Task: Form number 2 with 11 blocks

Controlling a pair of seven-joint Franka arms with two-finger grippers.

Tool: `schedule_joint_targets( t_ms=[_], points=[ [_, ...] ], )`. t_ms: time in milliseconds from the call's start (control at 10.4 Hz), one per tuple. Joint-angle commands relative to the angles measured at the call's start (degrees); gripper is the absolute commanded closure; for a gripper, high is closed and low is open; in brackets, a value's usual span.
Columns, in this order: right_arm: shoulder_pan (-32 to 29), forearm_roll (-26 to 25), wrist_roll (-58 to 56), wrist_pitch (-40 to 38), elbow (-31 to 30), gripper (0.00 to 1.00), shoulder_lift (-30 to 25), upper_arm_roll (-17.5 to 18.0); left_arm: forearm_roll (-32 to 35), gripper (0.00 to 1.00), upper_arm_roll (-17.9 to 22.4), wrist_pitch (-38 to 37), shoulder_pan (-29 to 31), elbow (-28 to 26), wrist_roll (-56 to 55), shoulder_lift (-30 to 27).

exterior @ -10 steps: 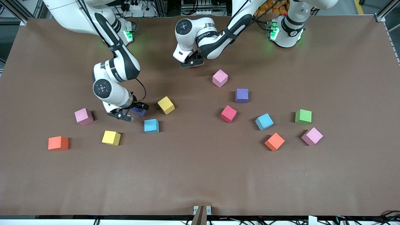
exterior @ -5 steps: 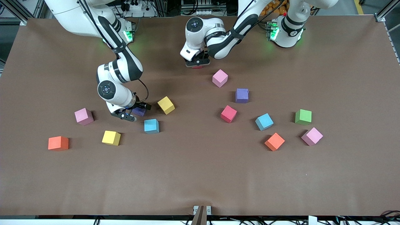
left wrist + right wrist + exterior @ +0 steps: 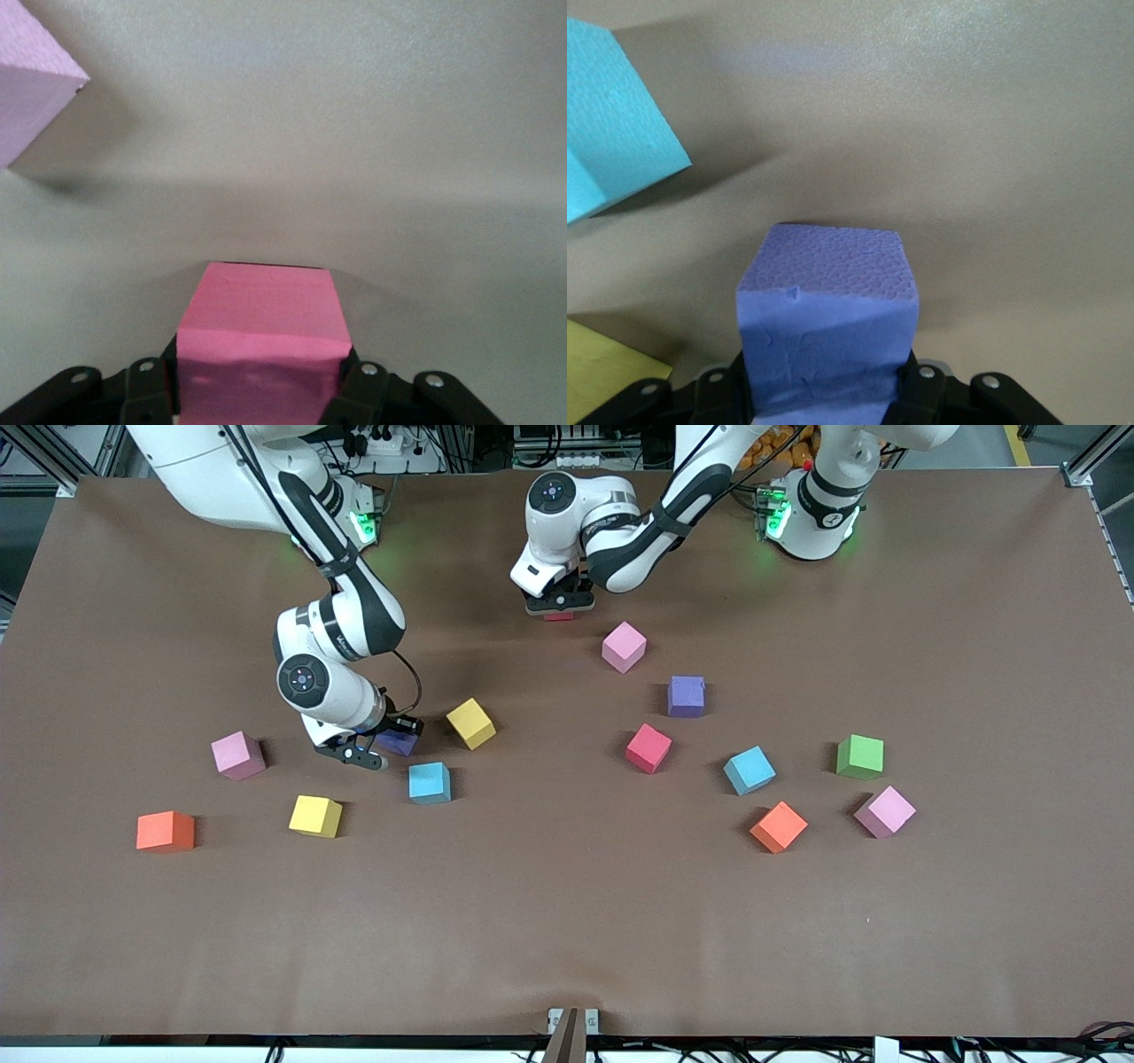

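Observation:
My left gripper (image 3: 558, 608) is shut on a red cube (image 3: 558, 615) low over the table near the robots' edge; the left wrist view shows the cube (image 3: 261, 310) between the fingers (image 3: 146, 390). My right gripper (image 3: 385, 746) is closing on a purple cube (image 3: 398, 742), which also shows in the right wrist view (image 3: 824, 301), low beside a yellow cube (image 3: 470, 723) and a light blue cube (image 3: 430, 782). The other cubes lie scattered and apart: pink (image 3: 624, 646), purple (image 3: 686, 695), red (image 3: 648, 747), light blue (image 3: 749, 770), orange (image 3: 779, 826), pink (image 3: 884, 811), yellow (image 3: 315, 816), pink (image 3: 237, 755), orange (image 3: 165, 831). No digit shape shows.
A green cube (image 3: 860, 756) sits toward the left arm's end. The brown table (image 3: 567, 930) is bare along the strip nearest the front camera. A pink cube's corner (image 3: 31, 88) shows in the left wrist view.
The left gripper moved with the red cube a little toward the left arm's end, and is still moving. The right arm came down to the purple cube, and its gripper is now closing on it.

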Motion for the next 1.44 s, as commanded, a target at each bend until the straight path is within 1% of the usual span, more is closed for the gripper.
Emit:
schedule_joint_targets(
  t_ms=[0,192,288,383,479,575,958,1150,1342],
  points=[
    [-0.10,0.41,0.72,0.51,-0.45,1.00,-0.59,-0.06,4.20,0.52,0.86,1.05,0.82,-0.74,-0.04,-0.59],
    [-0.28,0.32,0.37,-0.20,-0.36,1.00,-2.34,-0.06,4.83,0.51,1.05,1.92,1.00,-0.30,-0.04,0.20],
    [-0.28,0.32,-0.07,-1.24,-0.36,1.00,-3.49,-0.06,4.83,0.47,1.05,2.10,1.00,-0.30,-0.04,0.55],
    [-0.28,0.23,-1.03,-2.47,-0.28,1.00,-4.98,-0.06,4.83,0.47,1.05,2.19,1.00,-0.04,-0.04,0.73],
    [-0.11,0.23,-3.04,-4.66,-0.28,1.00,-6.47,0.12,4.83,0.34,1.05,2.19,1.00,-0.12,-0.13,0.99],
    [0.33,0.23,-3.58,-7.12,-0.02,1.00,-7.10,0.29,4.92,0.00,1.05,2.10,1.00,-0.30,-0.04,0.64],
    [5.24,0.23,-9.82,-15.30,0.34,1.00,-12.27,0.91,5.27,0.00,1.22,1.75,2.67,-2.84,-1.36,-7.07],
    [6.75,0.23,-13.49,-16.63,0.78,1.00,-12.55,0.82,5.27,0.00,3.76,1.75,3.64,-3.99,-0.31,-10.68],
    [7.80,0.14,-18.42,-16.55,0.60,1.00,-12.46,0.82,4.75,0.00,7.71,1.49,4.60,-3.82,-1.01,-12.27]
  ],
)
